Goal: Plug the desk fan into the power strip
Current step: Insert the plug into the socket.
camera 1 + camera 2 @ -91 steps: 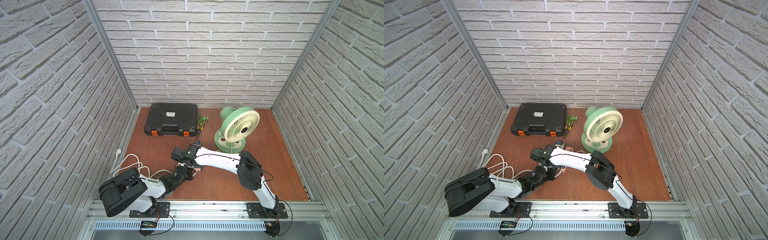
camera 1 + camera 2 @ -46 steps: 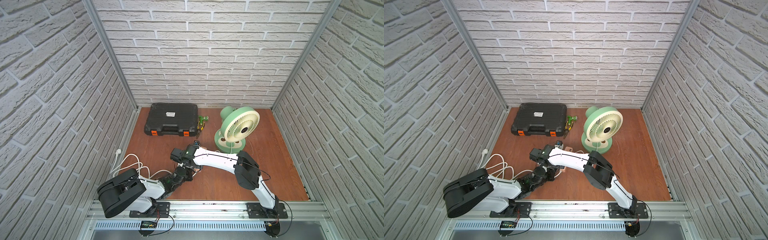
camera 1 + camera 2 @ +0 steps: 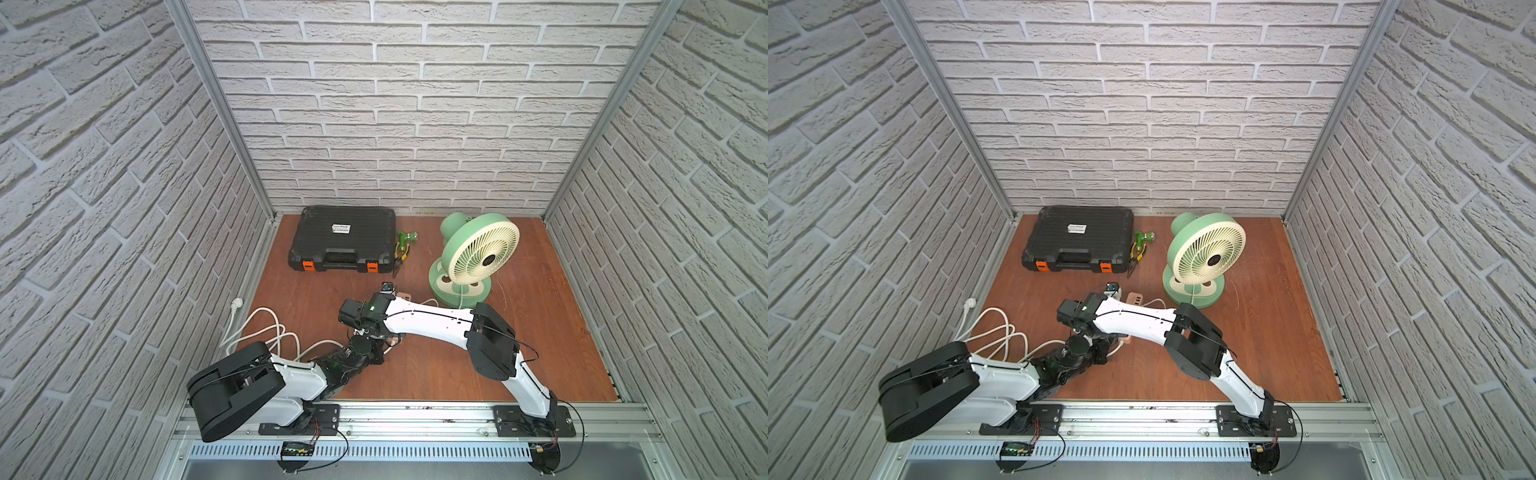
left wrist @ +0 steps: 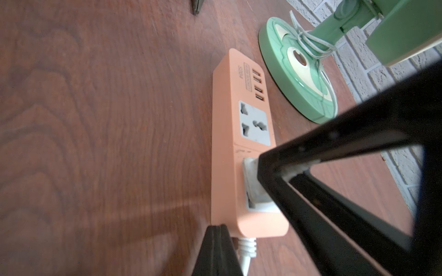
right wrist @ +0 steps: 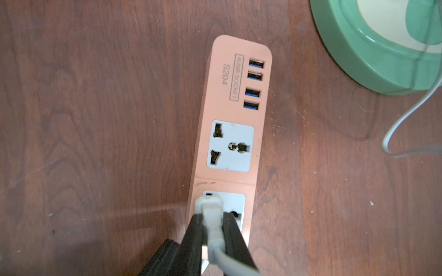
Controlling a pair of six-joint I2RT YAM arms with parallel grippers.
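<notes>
A salmon-pink power strip (image 5: 229, 133) is shown lying flat on a dark wooden bench (image 5: 95, 119). On the strip's socket nearest its cable end, a small white plug (image 5: 210, 203) is stood. How deeply its pins are in cannot be told. The right tool (image 5: 212, 215) is clamped on that plug, with one black finger on each side. A second white socket and four blue USB ports are set farther along the strip. The left tool (image 4: 216, 230) is seen with its fingers pressed together, just beside the strip's cable-end corner and the thick white cable (image 4: 246, 248). The mint-green desk fan (image 3: 473, 253) is stood upright just beyond the strip's USB end, and its thin cord (image 5: 394, 124) is looped on the bench beside the strip. In both top views the strip is mostly hidden beneath the right arm (image 3: 428, 324).
</notes>
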